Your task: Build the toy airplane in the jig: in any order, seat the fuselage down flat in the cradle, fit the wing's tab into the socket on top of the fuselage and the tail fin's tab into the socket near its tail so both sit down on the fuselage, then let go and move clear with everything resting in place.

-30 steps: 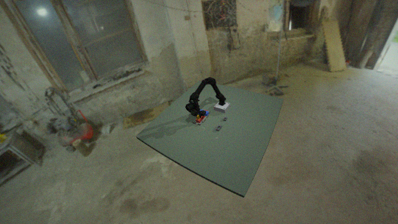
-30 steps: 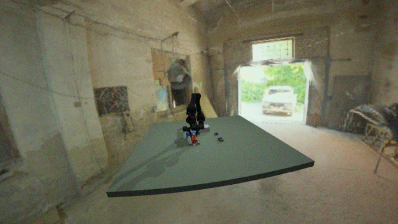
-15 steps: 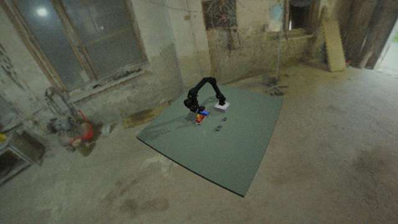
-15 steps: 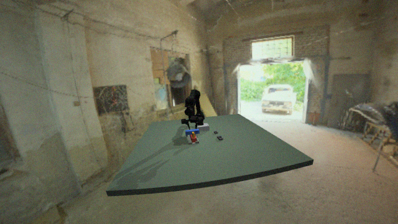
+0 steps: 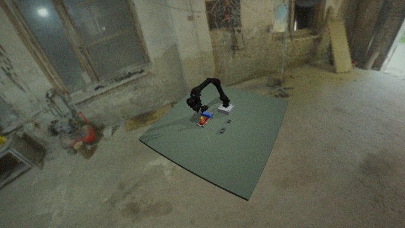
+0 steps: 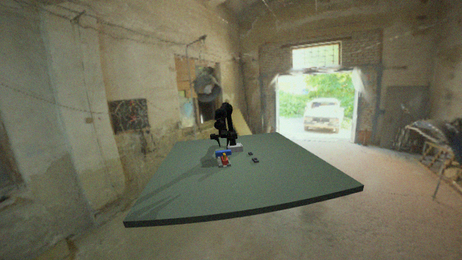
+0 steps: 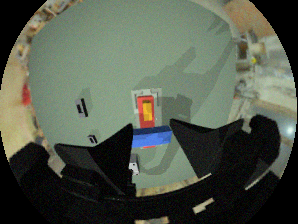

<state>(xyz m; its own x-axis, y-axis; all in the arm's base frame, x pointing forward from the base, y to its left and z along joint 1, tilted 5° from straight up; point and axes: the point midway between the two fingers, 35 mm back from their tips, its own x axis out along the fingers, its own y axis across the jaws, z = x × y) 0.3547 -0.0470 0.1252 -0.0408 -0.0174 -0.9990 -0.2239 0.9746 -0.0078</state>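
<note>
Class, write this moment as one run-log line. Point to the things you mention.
fingers (image 5: 202, 113) (image 6: 223, 146): open, raised | blue wing (image 5: 206, 114) (image 7: 151, 136): across red fuselage (image 5: 204, 121) (image 6: 224, 161) (image 7: 141, 116) | yellow fin (image 5: 201, 119) (image 6: 224, 156) (image 7: 147, 111): on fuselage

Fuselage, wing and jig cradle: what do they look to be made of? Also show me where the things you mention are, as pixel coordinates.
Red fuselage (image 5: 204, 121) (image 6: 224, 162) (image 7: 141, 112): likely painted wood or matte plastic; even colour, no grain or glare visible.
Blue wing (image 5: 207, 114) (image 7: 152, 136): same guess; flat-shaded faces, no shine.
Light grey cradle (image 7: 159, 107): perhaps plastic or dull metal; plain grey, too small and grainy to settle.

Blue wing (image 5: 207, 114), yellow fin (image 5: 201, 119) on red fuselage (image 5: 205, 120); jaws (image 5: 202, 111) above.
</note>
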